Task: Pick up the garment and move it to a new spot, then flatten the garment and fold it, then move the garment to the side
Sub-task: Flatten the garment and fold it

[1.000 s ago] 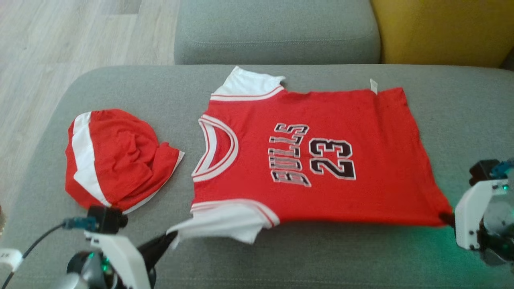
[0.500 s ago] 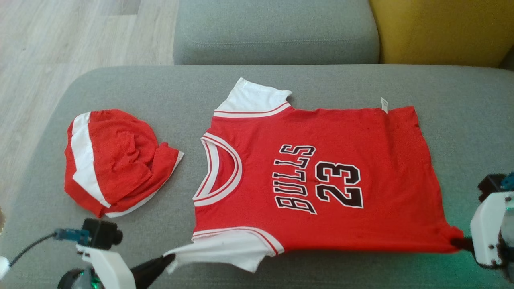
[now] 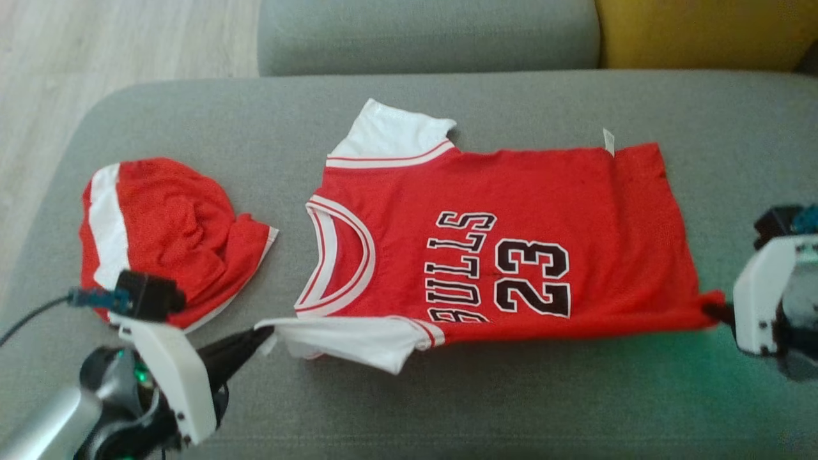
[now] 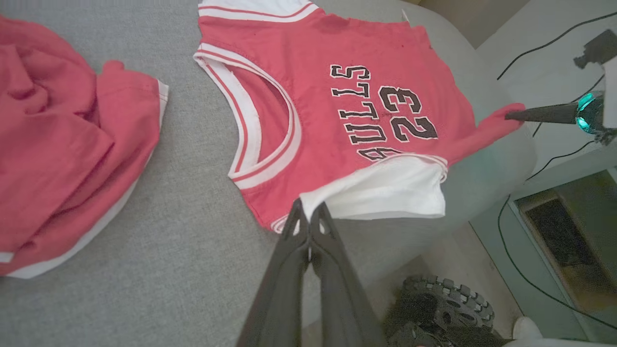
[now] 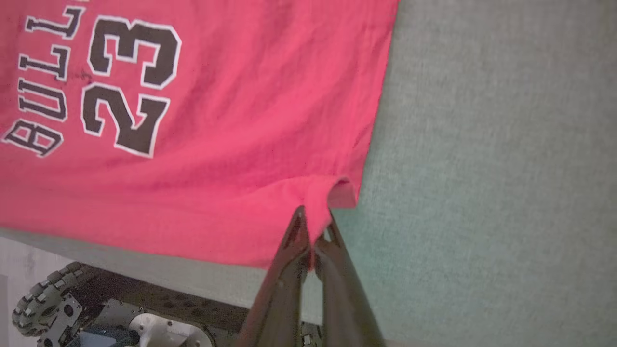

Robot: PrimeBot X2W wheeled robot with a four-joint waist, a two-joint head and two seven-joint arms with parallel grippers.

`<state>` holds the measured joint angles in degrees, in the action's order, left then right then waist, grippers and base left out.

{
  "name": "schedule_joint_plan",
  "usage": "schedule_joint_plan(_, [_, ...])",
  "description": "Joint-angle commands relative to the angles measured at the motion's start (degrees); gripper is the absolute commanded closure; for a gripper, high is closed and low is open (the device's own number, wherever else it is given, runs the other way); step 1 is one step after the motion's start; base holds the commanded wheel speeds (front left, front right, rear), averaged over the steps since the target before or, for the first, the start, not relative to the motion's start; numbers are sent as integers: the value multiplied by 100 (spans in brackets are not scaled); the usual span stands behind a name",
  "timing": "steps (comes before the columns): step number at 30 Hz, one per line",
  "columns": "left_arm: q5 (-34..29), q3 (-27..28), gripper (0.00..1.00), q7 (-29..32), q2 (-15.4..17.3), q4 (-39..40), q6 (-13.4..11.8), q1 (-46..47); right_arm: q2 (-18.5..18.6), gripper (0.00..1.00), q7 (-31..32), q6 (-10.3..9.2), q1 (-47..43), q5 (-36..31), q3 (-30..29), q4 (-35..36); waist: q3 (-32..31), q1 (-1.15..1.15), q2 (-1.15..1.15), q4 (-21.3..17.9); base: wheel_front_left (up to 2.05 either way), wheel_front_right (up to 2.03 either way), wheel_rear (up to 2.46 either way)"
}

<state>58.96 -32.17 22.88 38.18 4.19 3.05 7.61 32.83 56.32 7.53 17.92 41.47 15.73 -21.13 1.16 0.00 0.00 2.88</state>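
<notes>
The garment [image 3: 511,217] is a red jersey with white sleeves and black "BULLS 23" lettering, spread on the grey cushion with its neck to the left. Its near edge is lifted off the cushion and curls over the bottom of the lettering. My left gripper [image 3: 265,332] is shut on the near white sleeve [image 4: 385,193], seen in the left wrist view with the gripper [image 4: 308,212] pinching the sleeve's corner. My right gripper [image 3: 710,311] is shut on the near hem corner, and the right wrist view shows that gripper [image 5: 313,217] clamping red cloth [image 5: 217,144].
A second red and white garment [image 3: 166,236] lies crumpled at the left of the cushion [image 3: 511,396]. A grey backrest [image 3: 422,32] and a yellow cushion [image 3: 703,32] stand behind. Wooden floor [image 3: 96,51] lies at the far left. The cushion's near edge drops to my wheeled base [image 4: 443,299].
Both grippers have raised the jersey's near edge and carried it away from me, so it folds over the lower lettering. The head camera shifted too, moving the whole picture.
</notes>
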Motion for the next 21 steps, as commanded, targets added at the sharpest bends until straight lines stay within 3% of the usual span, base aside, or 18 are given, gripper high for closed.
schedule_joint_plan(1, [-57,320,100,11,168,61,21,506,65,100,-20,-4,317,-80,-70,154,141,0,0,-46,0,0,0])
schedule_joint_plan(7, [-192,346,100,-90,-133,-374,54,1168,-235,100,-197,-4,759,-463,-137,-88,479,0,0,-83,0,0,0])
schedule_joint_plan(21, [-579,-2,100,-166,-658,-1600,266,2259,-542,100,-723,-4,1382,-924,139,-728,950,0,0,-171,0,0,0])
